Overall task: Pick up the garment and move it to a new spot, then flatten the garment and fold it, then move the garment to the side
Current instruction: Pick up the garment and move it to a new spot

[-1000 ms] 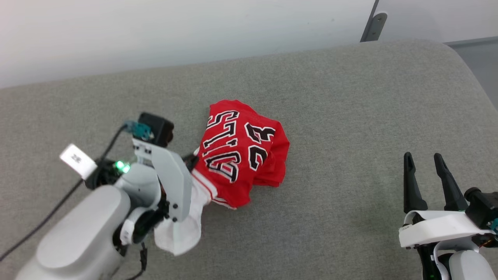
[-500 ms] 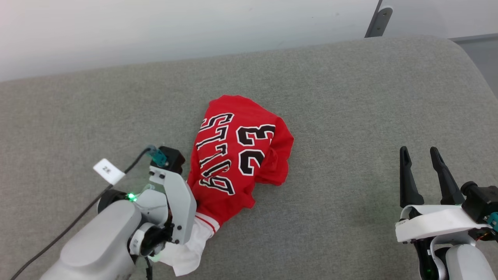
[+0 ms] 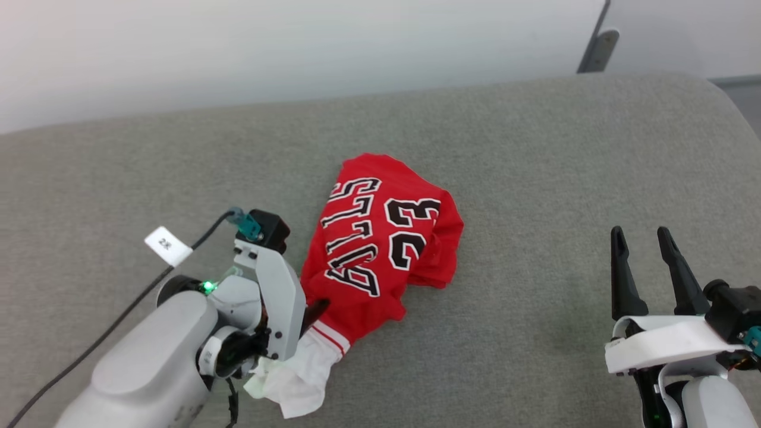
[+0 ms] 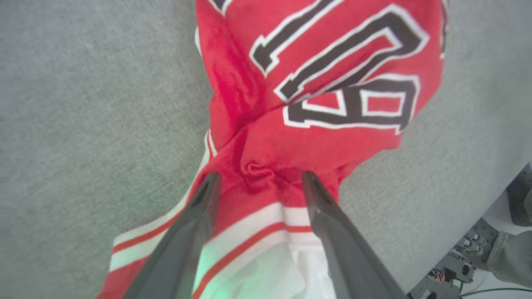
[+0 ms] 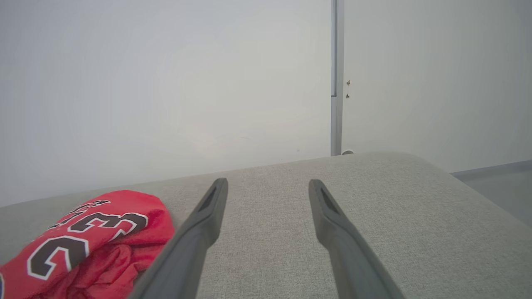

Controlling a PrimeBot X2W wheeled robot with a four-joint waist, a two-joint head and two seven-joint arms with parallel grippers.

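Here, the garment [image 3: 380, 249] lies in a bunched heap near the middle of the grey cushion [image 3: 565, 166]. It is red, with big black letters and the number 23, each with a white edge. The letters face up and run sideways in the head view. A white sleeve [image 3: 297, 380] with red and white stripes sticks out of the heap at the near end, next to the left arm.

The left gripper [image 4: 259, 180] is down at that near end of the shirt. Its two dark fingers [image 4: 332, 232] stand wide apart, one on each side of a small puckered bump of red cloth. The bump sits loose in the gap, so the claw is not pinching it. A small green light [image 3: 208, 288] glows on the left wrist. A black cable [image 3: 89, 351] with a white tag [image 3: 167, 245] runs off from it.

The right gripper [image 3: 641, 238] is well apart from the shirt, over bare cushion on the right. Its fingers are wide apart too, and it holds nothing. Behind the cushion is a pale wall [image 3: 297, 47] with a grey post [image 3: 597, 47].
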